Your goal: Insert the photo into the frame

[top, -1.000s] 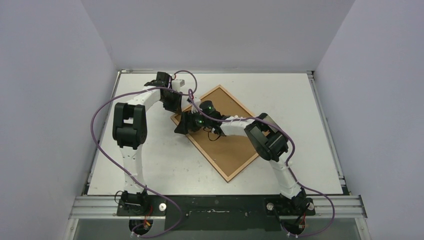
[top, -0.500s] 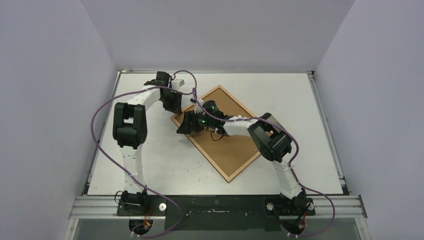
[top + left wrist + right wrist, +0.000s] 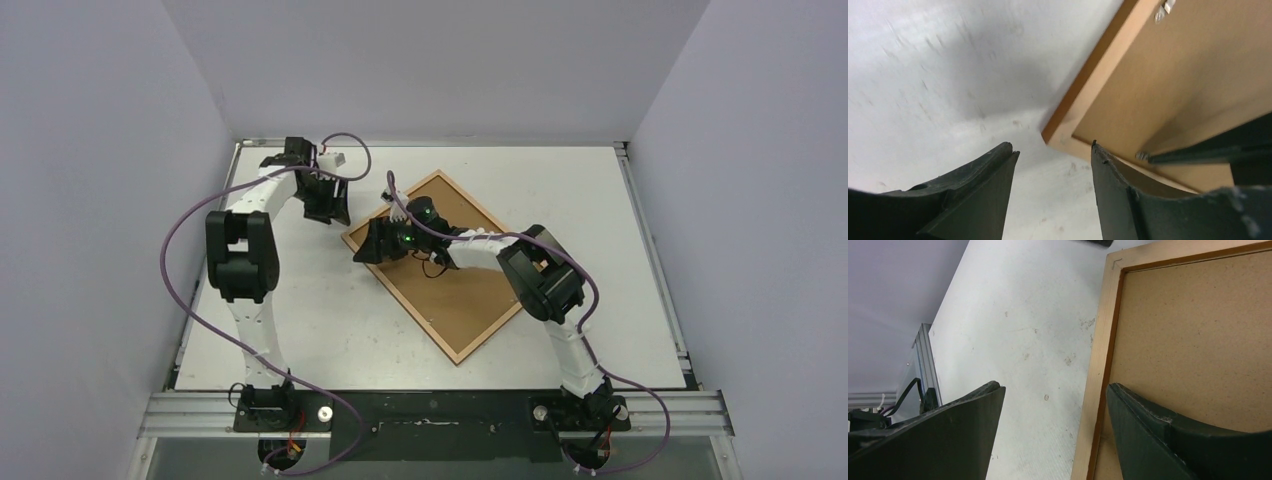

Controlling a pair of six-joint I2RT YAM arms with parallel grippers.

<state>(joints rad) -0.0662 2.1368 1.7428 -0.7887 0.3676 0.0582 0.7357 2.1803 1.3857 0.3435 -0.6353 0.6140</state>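
The frame (image 3: 487, 337) lies diagonally on the table, back side up, with the brown fibreboard backing sheet (image 3: 460, 290) inside it. The photo is not visible in any view. My left gripper (image 3: 336, 214) is open and empty just left of the frame's far-left corner; the left wrist view shows that corner (image 3: 1088, 90) ahead of the gripper (image 3: 1053, 150). My right gripper (image 3: 366, 250) is open and empty at the frame's left edge. In the right wrist view the gripper (image 3: 1053, 387) straddles the moulding (image 3: 1100, 355), with one finger over the backing (image 3: 1198, 330).
A small metal retaining tab (image 3: 1163, 10) and another (image 3: 1143, 156) sit on the frame's back. The white table (image 3: 300, 310) has raised rails along its left and right edges. Purple cables loop over both arms.
My left arm has swung left and back, and its gripper has drawn away from the frame's corner. My right gripper stays at the frame's left edge, shifted only slightly.
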